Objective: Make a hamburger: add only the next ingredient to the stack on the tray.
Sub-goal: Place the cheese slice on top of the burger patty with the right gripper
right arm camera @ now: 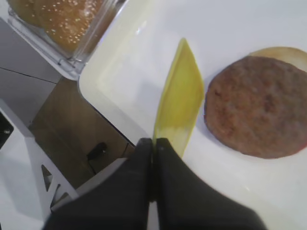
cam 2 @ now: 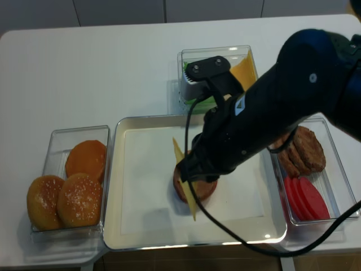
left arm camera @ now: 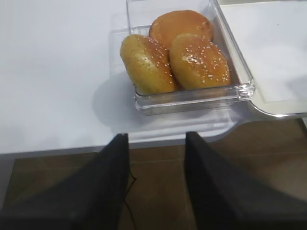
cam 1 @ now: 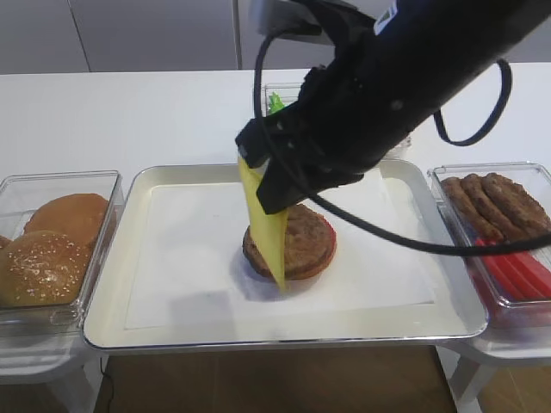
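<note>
The cheese slice (cam 1: 265, 225) hangs edge-down, pinched at its top corner by my right gripper (cam 1: 248, 162), which is shut on it. Its lower tip dangles at the left edge of the stack (cam 1: 306, 241), whose brown patty lies on top with a red tomato rim showing beneath. In the right wrist view the yellow cheese slice (right arm camera: 180, 100) extends from the shut gripper (right arm camera: 154, 143), just left of the patty (right arm camera: 256, 105). The stack rests mid-tray on the paper-lined tray (cam 1: 138, 258). My left gripper (left arm camera: 156, 136) is open and holds nothing, past the table's front edge over the floor.
A clear bin of sesame buns (cam 2: 67, 186) stands left of the tray. At the back, another bin (cam 2: 217, 73) holds lettuce and cheese slices. On the right, a third bin (cam 2: 307, 175) holds loose patties and tomato slices. The right arm's cable loops over the tray.
</note>
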